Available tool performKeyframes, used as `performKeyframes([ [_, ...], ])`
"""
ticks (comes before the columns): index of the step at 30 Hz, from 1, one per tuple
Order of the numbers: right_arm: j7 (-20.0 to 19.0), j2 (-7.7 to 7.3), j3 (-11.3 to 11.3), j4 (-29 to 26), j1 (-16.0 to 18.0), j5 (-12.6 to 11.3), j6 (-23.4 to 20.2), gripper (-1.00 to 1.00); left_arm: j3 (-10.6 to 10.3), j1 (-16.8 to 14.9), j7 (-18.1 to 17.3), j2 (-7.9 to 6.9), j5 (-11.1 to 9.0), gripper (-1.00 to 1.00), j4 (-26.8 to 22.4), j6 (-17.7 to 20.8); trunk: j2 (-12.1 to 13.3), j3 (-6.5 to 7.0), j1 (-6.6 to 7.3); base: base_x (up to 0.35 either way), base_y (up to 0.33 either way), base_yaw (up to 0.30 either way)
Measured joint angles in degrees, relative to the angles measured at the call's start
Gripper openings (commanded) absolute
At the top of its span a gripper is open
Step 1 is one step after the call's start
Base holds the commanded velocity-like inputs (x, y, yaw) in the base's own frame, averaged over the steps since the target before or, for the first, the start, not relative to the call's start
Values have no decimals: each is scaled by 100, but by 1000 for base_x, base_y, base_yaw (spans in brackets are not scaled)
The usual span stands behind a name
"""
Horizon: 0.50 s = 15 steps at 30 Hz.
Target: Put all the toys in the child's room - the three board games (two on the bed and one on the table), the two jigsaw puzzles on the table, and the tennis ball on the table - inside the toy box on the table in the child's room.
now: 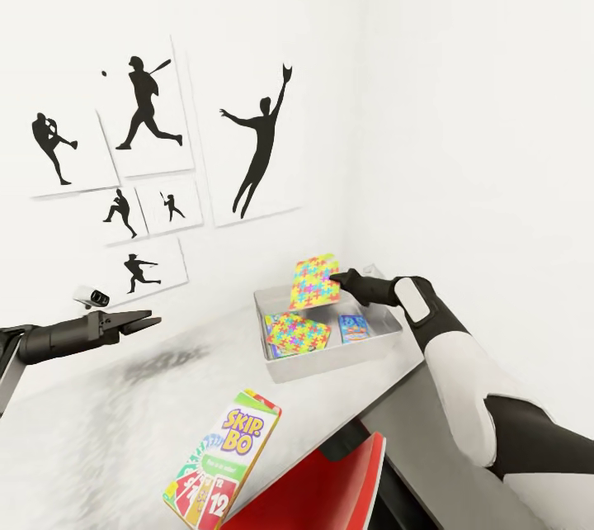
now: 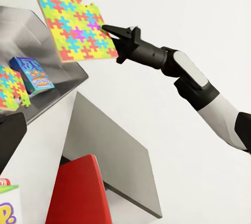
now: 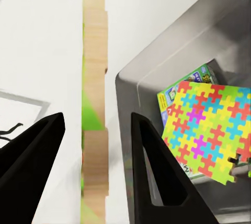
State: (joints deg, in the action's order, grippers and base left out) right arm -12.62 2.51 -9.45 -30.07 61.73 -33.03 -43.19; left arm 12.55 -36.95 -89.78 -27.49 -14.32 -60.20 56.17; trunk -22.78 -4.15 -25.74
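My right gripper (image 1: 334, 276) is shut on one jigsaw puzzle (image 1: 315, 281), held tilted above the light grey toy box (image 1: 330, 365) at the table's (image 1: 124, 423) far corner. Between the right gripper's fingers (image 3: 157, 171) that puzzle (image 3: 94, 103) shows edge-on. Inside the box lie the other jigsaw puzzle (image 1: 297, 332), the small blue board game (image 1: 353, 328) and a green-edged board game (image 3: 188, 80) under the puzzle. The Skip-Bo board game (image 1: 223, 460) lies at the table's near edge. My left gripper (image 1: 144, 319) hovers open and empty over the table's left part. The tennis ball and the bed are out of view.
A red chair (image 1: 330, 489) stands under the table's near edge, beside the lower dark grey top (image 2: 115, 156). White walls with baseball silhouette posters (image 1: 148, 101) close the corner behind the box. A small white device (image 1: 92, 296) sits by the wall above my left arm.
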Motion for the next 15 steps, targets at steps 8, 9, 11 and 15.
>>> performKeyframes([
  [8, -22, -16, 36, -41, 4, -15, -45, -100, 3, 3, 0, -3, 4, 100, 0, 0, 0, 0, 0, 0, 0, 0],
  [9, -24, -14, 42, -46, 5, -17, -52, -100, 3, 5, 0, -5, 5, 100, 0, 0, 0, 0, 0, 0, 0, 0],
  [11, -28, -13, 47, -53, 2, -14, -59, -100, 4, 7, 0, -7, 6, 100, 0, 0, 0, -6, 0, 0, 0, 0],
  [15, -39, -24, 26, -50, 0, -12, -63, -100, 4, 9, 0, -8, 7, 100, 0, 0, 1, -37, 0, 0, 0, 0],
])
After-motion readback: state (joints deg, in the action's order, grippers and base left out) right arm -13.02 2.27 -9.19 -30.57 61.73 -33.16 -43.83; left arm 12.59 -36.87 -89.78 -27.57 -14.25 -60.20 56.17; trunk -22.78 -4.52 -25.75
